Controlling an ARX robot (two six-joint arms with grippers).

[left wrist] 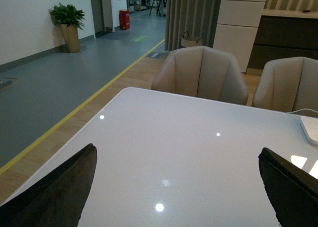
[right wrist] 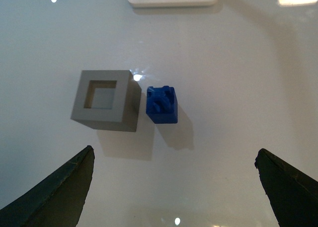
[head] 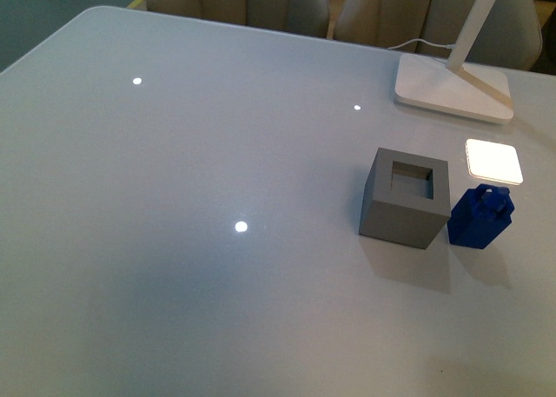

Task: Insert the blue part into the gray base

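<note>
Sitting nxt to gray base (head: 400,216): blue part (head: 480,216).

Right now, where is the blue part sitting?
In the front view the blue part stands at the right, just right of the gray base, with the white lamp base behind them.

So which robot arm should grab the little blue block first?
Right, probably. The open right gripper looks down at the blue part, beside the gray base; the left gripper sees neither.
</note>
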